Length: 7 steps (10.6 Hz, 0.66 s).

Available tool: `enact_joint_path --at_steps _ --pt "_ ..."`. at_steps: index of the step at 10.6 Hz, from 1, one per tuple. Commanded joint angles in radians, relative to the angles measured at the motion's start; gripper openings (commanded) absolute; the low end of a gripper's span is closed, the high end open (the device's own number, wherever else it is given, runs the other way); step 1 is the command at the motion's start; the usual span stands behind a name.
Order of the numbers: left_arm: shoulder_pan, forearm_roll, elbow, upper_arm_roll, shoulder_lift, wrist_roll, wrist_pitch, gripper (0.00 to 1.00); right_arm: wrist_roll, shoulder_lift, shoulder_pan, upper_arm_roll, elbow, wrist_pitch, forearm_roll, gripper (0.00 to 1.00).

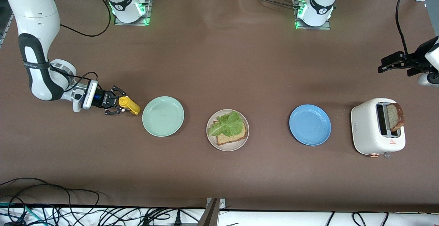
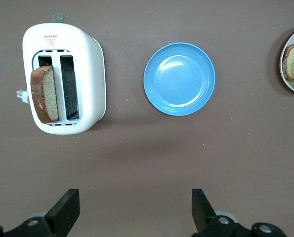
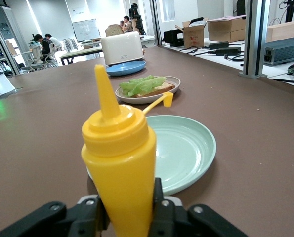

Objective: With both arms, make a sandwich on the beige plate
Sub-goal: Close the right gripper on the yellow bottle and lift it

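A brown table (image 1: 219, 64) is seen carrying a row of items in front of two white arms. The right arm (image 1: 34, 47) is bent low over its end of the table; the left arm (image 1: 425, 58) is held up in the air at the opposite end. A white toaster (image 1: 377, 126) is stood at the left arm's end, with one bread slice (image 1: 396, 116) sticking up from a slot. Three plates are laid in a line: the blue plate (image 1: 310, 125) beside the toaster, the beige plate (image 1: 227, 130) in the middle, the mint plate (image 1: 163, 116) toward the right arm's end. On the beige plate a second slice (image 1: 233, 135) is laid flat, with a lettuce leaf (image 1: 224, 123) spread on top; no upper slice is placed on it. A yellow bottle (image 1: 129, 105) is found just beside the mint plate, upright, its cap hanging open on a strap. The right gripper (image 1: 115, 105) is set low at the bottle, its fingers (image 3: 159, 207) pressed against the bottle's sides in the right wrist view, so the bottle is pinched. The left gripper (image 2: 134, 210) is held above bare table near the toaster and blue plate, its fingers (image 2: 67, 207) spread wide and nothing held between them.
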Motion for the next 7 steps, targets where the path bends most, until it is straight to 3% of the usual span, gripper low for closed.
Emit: enact_joint_path --at_steps 1,4,7 --pt "0.005 0.01 0.026 -0.006 0.011 0.007 -0.01 1.0 0.012 -0.009 -0.011 0.012 0.016 0.022 0.008 0.0" --pt "0.005 0.01 0.026 -0.006 0.011 0.007 -0.01 1.0 0.135 -0.099 -0.011 0.02 0.021 0.143 -0.109 0.0" --pt "0.005 0.01 0.026 -0.007 0.011 0.007 -0.01 1.0 0.5 -0.208 -0.011 0.099 0.068 0.295 -0.35 0.0"
